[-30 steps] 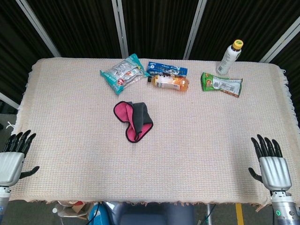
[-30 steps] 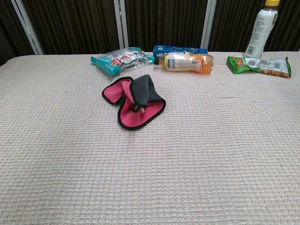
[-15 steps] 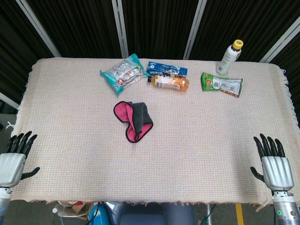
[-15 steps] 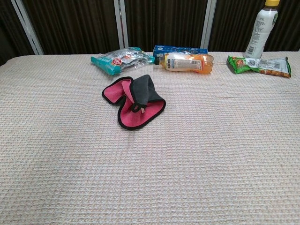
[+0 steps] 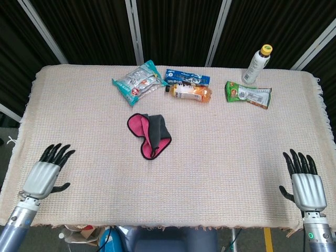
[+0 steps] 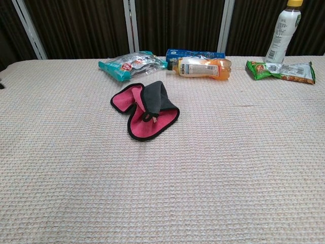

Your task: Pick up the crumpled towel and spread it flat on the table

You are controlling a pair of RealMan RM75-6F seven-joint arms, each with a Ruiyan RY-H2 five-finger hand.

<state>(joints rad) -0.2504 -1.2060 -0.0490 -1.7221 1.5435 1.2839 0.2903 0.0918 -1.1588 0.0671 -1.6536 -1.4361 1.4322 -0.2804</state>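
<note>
near the middle of the table (image 5: 220, 157), covered with a cream waffle-weave cloth, the crumpled pink and grey towel with black edging (image 5: 149, 134) lies bunched in folds, touched by neither hand. the left hand (image 5: 46, 175) is above the near left part of the table, palm down, its fingers (image 5: 56, 152) spread apart and holding nothing. the right hand (image 5: 303, 182) is at the near right edge, back up, its fingers (image 5: 297, 160) likewise apart and empty. both hands are well apart from the towel. along the far side lie a teal and silver snack bag (image 5: 136, 82), a blue flat packet (image 5: 187, 77), an orange drink bottle on its side (image 5: 190, 92) just beside the packet, a green snack bag (image 5: 248, 94), and an upright white bottle with a yellow cap (image 5: 257, 64).
</note>
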